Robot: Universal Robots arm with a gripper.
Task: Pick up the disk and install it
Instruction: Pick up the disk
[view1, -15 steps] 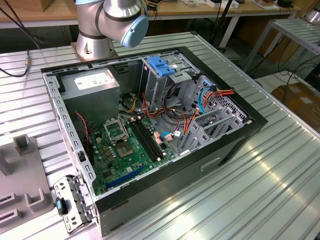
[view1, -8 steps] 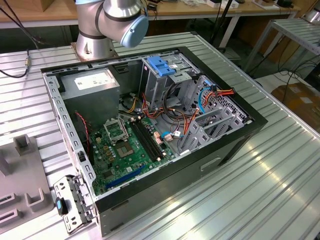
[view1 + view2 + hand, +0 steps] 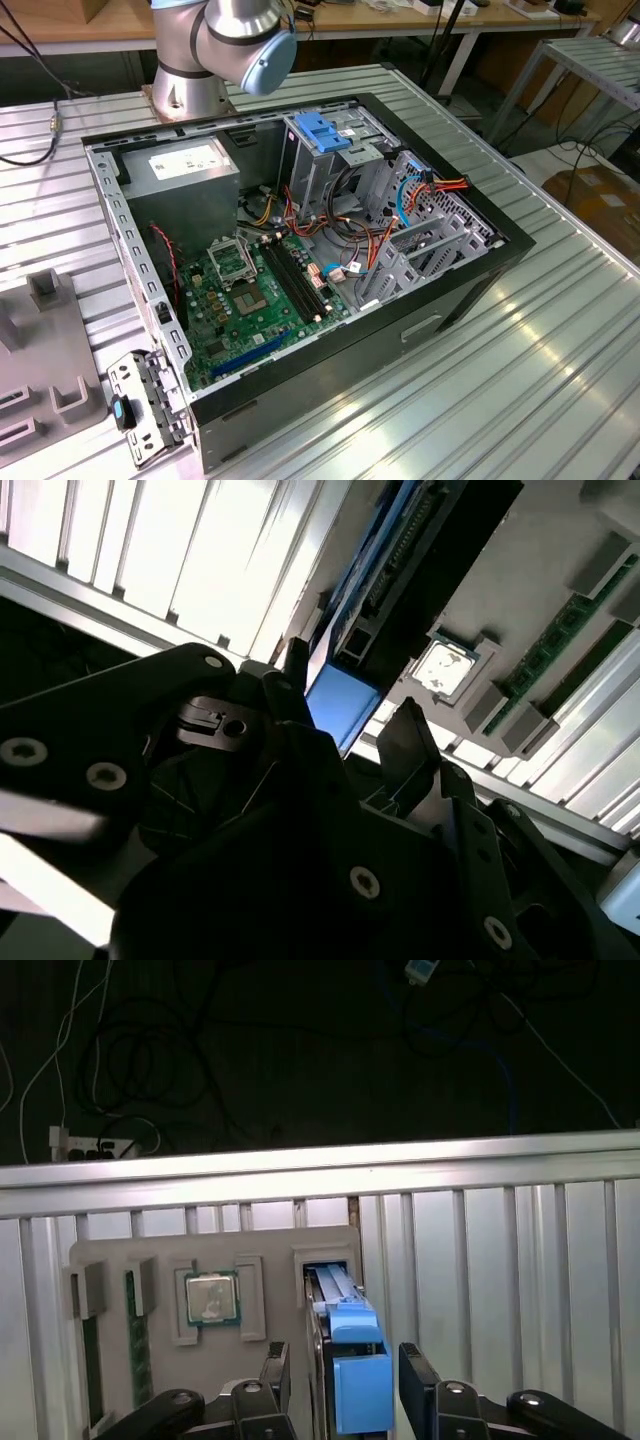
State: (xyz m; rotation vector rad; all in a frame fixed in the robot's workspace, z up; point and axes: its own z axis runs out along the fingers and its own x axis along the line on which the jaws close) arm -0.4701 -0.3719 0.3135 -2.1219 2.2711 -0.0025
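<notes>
Grey holder (image 3: 150, 1250) on the ribbed table (image 3: 500, 1260): a processor chip (image 3: 210, 1298) lies in its pocket, and just beside it the disk (image 3: 338, 1295) stands on edge in the slot at the holder's edge. The gripper (image 3: 343, 1360) is open, its fingers (image 3: 415, 1375) straddling the disk's blue end tab (image 3: 362, 1390), not clamped on it.

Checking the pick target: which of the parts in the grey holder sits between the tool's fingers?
The disk, standing on edge with its blue end tab; the square chip and the memory stick sit off to one side.
</notes>
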